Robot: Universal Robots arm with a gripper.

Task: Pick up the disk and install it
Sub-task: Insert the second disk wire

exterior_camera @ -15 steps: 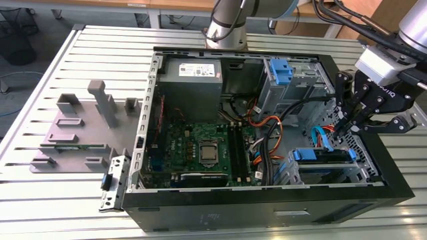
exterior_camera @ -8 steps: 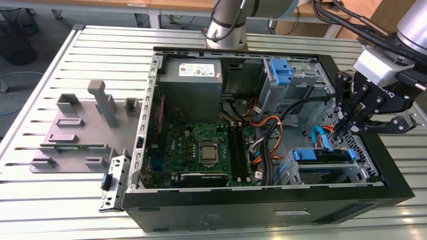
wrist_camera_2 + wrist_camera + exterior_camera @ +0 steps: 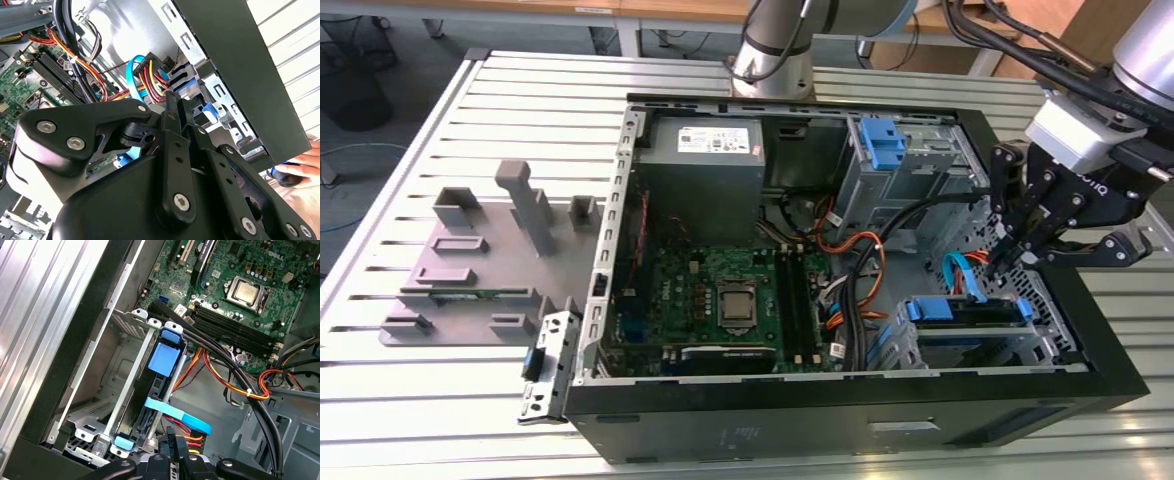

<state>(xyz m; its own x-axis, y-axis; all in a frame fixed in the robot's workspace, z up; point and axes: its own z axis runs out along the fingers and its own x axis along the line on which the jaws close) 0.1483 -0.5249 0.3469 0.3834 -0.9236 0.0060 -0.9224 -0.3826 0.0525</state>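
The gripper [image 3: 1007, 255] hangs inside the open computer case [image 3: 1067, 330] with jaws nearly together, most likely on something, just beside the disk [image 3: 967, 312], which seems already seated in its bay, blue rails showing. Installing looks nearly done; any further move needs care around the cables [image 3: 235, 385]. Beyond lies the slatted metal table [image 3: 427, 400].
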